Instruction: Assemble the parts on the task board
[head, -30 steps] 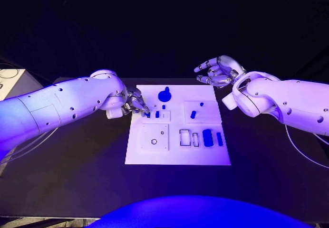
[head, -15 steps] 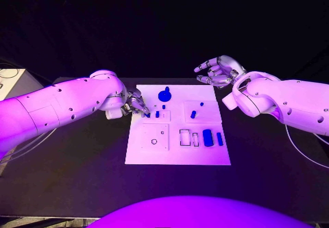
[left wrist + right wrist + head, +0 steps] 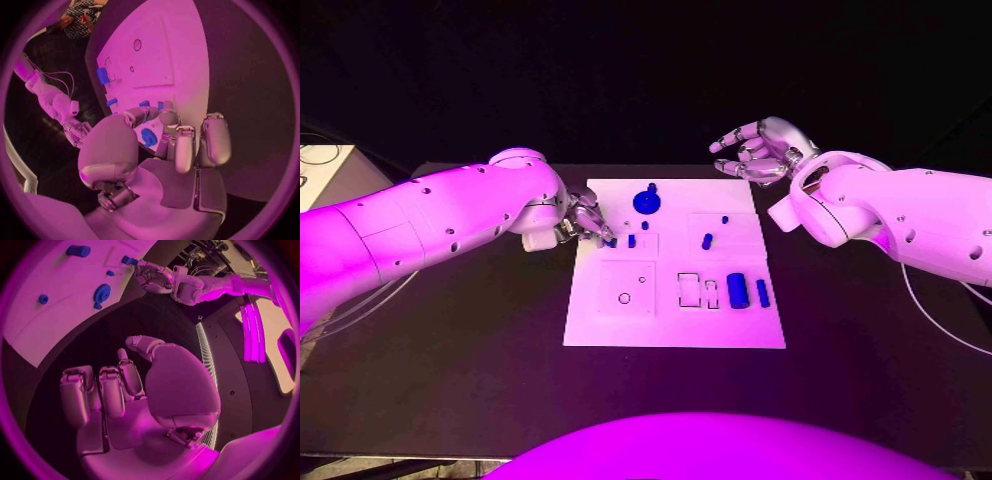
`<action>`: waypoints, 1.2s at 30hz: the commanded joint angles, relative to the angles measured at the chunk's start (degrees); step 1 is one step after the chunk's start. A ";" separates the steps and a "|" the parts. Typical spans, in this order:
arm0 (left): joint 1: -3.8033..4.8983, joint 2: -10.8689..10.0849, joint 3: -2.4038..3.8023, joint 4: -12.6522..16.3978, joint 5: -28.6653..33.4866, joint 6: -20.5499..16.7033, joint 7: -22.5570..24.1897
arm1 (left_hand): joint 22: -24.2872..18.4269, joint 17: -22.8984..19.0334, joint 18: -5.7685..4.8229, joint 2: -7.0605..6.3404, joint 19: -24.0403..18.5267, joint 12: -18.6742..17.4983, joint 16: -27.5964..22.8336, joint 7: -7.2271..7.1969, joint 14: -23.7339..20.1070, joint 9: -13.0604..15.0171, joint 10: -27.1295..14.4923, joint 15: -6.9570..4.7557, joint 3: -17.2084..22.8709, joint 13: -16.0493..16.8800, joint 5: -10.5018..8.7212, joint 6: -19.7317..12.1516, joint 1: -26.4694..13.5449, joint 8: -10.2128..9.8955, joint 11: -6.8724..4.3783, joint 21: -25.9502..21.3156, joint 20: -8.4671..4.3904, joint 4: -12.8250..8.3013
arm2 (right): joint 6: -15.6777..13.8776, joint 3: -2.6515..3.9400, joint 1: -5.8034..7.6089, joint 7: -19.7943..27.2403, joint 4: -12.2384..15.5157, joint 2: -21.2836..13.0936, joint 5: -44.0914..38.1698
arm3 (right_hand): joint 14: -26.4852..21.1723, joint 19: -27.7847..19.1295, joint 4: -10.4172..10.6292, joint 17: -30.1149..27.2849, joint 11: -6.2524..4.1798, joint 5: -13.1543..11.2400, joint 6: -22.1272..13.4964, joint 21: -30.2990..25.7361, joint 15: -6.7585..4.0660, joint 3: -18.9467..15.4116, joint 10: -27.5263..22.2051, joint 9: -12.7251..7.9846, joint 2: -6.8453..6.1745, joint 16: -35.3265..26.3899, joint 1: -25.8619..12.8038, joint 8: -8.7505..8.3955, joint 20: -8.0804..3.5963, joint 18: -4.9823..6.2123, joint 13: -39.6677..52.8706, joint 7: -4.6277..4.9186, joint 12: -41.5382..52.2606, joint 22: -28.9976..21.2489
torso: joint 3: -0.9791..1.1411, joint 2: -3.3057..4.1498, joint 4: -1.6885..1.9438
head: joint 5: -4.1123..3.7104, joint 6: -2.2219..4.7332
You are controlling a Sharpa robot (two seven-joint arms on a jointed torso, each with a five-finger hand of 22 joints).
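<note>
The white task board point(image 3: 675, 325) lies in the middle of the table. My left hand point(image 3: 586, 220) is low over the board's left edge and pinches a small blue part point(image 3: 607, 241) with its fingertips; the right wrist view shows that blue part point(image 3: 128, 260) at the tips of the left hand point(image 3: 159, 279). A round blue knob part point(image 3: 648, 201) stands near the far edge, also seen as the knob point(image 3: 149, 136) beside my left hand point(image 3: 169, 145). My right hand point(image 3: 762, 150) hangs above the table past the board's far right corner, fingers half curled and apart, holding nothing.
Small blue pegs point(image 3: 707, 240) stand mid-board. A wide blue block point(image 3: 736, 290) and a slim blue bar point(image 3: 762, 292) lie at the right, next to two rectangular slots point(image 3: 688, 289). A small ring point(image 3: 623, 298) marks the left plate. A pale box point(image 3: 322, 165) sits at the table's far left.
</note>
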 commanded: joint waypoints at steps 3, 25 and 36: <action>-0.07 0.12 -0.20 -0.08 -0.50 1.49 -0.11 | -0.02 15.08 -1.01 0.60 0.34 0.22 0.37 -0.25 6.06 0.06 0.06 -0.39 12.81 0.08 0.39 0.79 -0.13 0.28 -0.20 0.20 0.01 -13.06 | 0.09 0.03 -0.01 0.50 0.08 -0.02 -0.26 | 4.85 5.60 -0.34 10.86 -0.02 -0.13 0.41 -0.17 0.16 0.13 0.18 -0.01 -0.06 -0.28 -0.51 -0.34 0.26 0.03 1.60 0.13 -0.01 13.67 | 0.00 -0.03 -0.05 | 0.29 -0.15; -0.08 0.79 -0.70 -0.16 -0.39 1.46 -1.18 | 0.08 15.08 -1.03 0.48 0.36 0.88 0.37 -0.30 6.06 0.09 0.73 -0.38 12.52 1.10 1.52 0.98 -0.78 0.51 -0.23 0.25 0.03 -13.12 | -0.07 0.03 0.00 0.51 0.40 -0.22 -0.29 | 4.85 5.60 -0.59 10.82 -0.03 -0.12 0.46 -0.19 0.15 0.19 0.19 -0.01 0.07 -0.32 -0.65 -0.36 0.26 0.03 1.56 0.12 -0.01 13.65 | 0.06 0.08 -0.04 | -0.03 -0.14; -0.07 1.43 -0.73 -0.78 0.91 1.18 -2.08 | 0.33 15.08 -1.10 1.44 0.47 1.53 0.37 -0.57 6.06 0.26 1.77 -0.38 10.45 1.99 0.82 1.08 -2.57 1.04 -0.39 0.25 0.08 -11.33 | -0.11 0.03 0.00 0.50 0.51 -0.27 -0.34 | 4.85 5.60 -0.59 10.82 -0.03 -0.12 0.46 -0.19 0.15 0.19 0.19 -0.01 0.07 -0.32 -0.65 -0.36 0.26 0.03 1.56 0.12 -0.01 13.65 | 0.04 -0.04 0.00 | -0.06 -0.07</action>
